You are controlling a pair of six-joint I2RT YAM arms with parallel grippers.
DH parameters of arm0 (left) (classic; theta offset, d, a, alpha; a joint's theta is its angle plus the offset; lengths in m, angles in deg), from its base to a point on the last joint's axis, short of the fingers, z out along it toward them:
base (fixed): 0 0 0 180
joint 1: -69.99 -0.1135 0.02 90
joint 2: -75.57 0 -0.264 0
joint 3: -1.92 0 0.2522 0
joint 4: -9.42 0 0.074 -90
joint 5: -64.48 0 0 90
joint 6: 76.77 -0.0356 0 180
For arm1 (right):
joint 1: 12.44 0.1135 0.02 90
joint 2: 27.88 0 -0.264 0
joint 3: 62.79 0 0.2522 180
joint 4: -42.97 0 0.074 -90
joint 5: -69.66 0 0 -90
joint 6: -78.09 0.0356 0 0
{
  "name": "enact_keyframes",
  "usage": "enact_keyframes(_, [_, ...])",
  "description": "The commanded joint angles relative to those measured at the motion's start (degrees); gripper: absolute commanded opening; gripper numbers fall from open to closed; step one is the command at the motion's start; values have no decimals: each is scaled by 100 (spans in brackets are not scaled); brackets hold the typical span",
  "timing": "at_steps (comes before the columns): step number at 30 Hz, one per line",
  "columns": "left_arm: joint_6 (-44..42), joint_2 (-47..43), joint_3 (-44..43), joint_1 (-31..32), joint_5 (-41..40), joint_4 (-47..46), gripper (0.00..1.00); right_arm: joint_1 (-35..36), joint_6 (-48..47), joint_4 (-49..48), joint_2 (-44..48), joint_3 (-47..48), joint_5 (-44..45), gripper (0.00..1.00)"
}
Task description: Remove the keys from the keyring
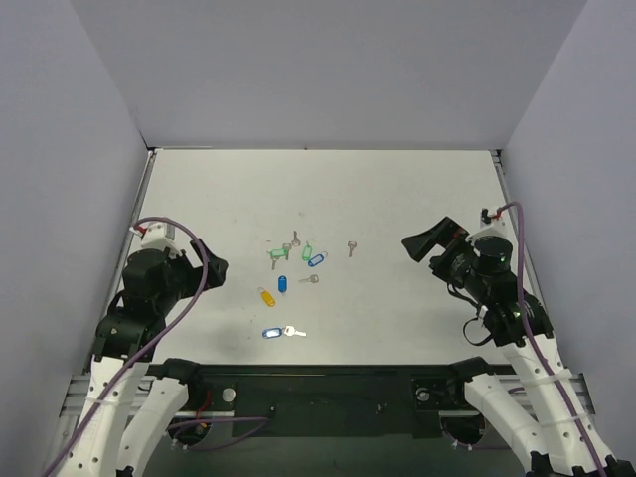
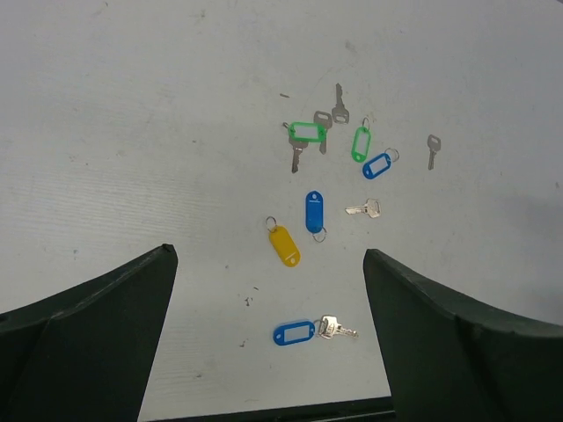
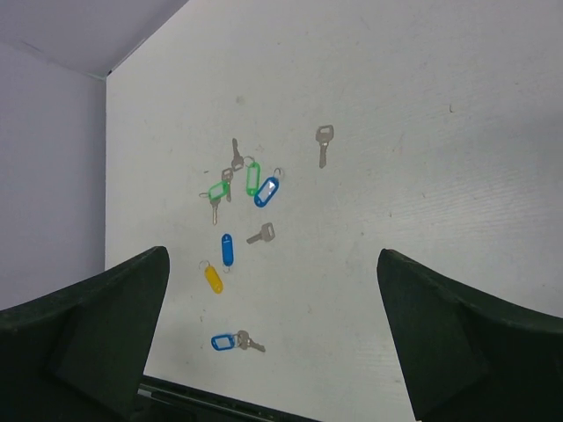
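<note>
The keyring's blue tag (image 1: 269, 333) with a white label window lies flat near the table's front edge. The small silver key (image 1: 292, 331) is on its ring, pointing right. Both show in the left wrist view, tag (image 2: 294, 333) and key (image 2: 335, 329), and in the right wrist view, tag (image 3: 223, 341) and key (image 3: 246, 344). My left gripper (image 1: 209, 264) is open and empty, held above the table to the left of it. My right gripper (image 1: 419, 244) is open and empty, far to the right.
Behind the keyring lie a yellow tag (image 1: 266, 296), a solid-blue tag (image 1: 281, 283), two green tags (image 1: 278, 254), another blue window tag (image 1: 317, 259) and loose grey keys (image 1: 351, 246). The black front rail (image 1: 318, 383) runs along the near edge.
</note>
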Motion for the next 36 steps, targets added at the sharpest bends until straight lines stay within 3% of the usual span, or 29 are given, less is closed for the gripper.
enact_keyframes(1, [455, 52, -145, 119, -414, 228, 98, 29, -100, 705, 156, 314, 214, 100])
enact_keyframes(4, [643, -150, 39, 119, -637, 160, 98, 73, -241, 864, 227, 332, 74, 100])
enact_keyframes(7, [520, -230, 233, 128, -77, -139, 98, 125, -303, 1153, 174, 411, 38, 100])
enact_keyframes(12, [755, 253, 277, 137, 751, -105, 98, 292, -408, 1478, -98, 569, -209, 100])
enact_keyframes(17, [1099, 737, 462, 435, 673, -25, 100, 757, -321, 1409, -300, 587, -156, 100])
enact_keyframes(21, [1231, 983, 593, 1093, 217, -166, 92, 1557, -215, 1005, -546, 473, -33, 100])
enact_keyframes(26, [1582, 1159, 962, 1805, -153, -464, 91, 2603, 74, 532, -1056, 342, 91, 100])
enact_keyframes(31, [1653, 1037, 1507, 2087, 92, -1201, 87, 3385, 602, -592, -1355, -72, 100, 100])
enact_keyframes(36, [1416, 1229, 1973, 2158, 374, -2011, 86, 3606, 849, -1069, -1636, -318, 65, 100])
